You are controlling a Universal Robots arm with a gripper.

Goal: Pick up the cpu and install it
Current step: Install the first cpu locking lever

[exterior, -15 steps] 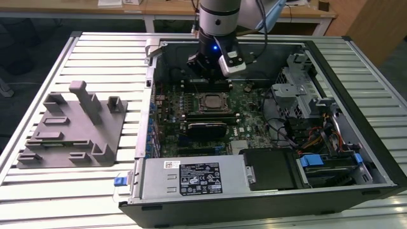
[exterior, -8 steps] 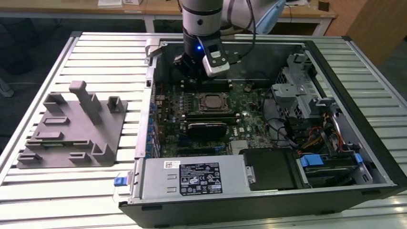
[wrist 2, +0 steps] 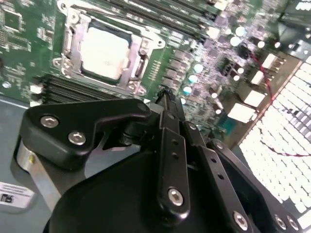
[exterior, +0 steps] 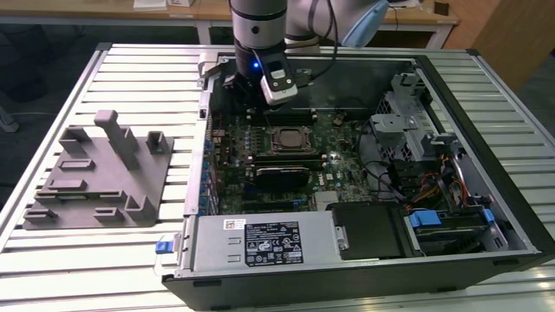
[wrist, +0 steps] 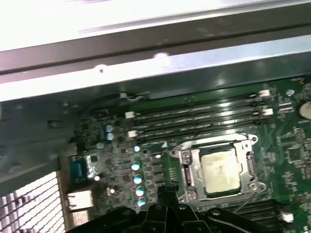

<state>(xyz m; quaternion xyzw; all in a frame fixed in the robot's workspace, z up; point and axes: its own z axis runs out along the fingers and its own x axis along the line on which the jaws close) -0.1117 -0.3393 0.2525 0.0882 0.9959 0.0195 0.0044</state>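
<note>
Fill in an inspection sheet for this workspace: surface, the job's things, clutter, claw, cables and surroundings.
Surface: slatted metal table carrying an open computer case laid on its side.
Job's things: cpu lies in the socket frame on the green board, not held.
Clutter: grey plastic fixture on the table, to the exterior view's left of the case.
Claw: claw shut, nothing seen between its tips, above the board beside the socket frame.
Cables: wire bundle inside the case, toward the exterior view's right.
Surroundings: wooden desks behind the table.
</note>
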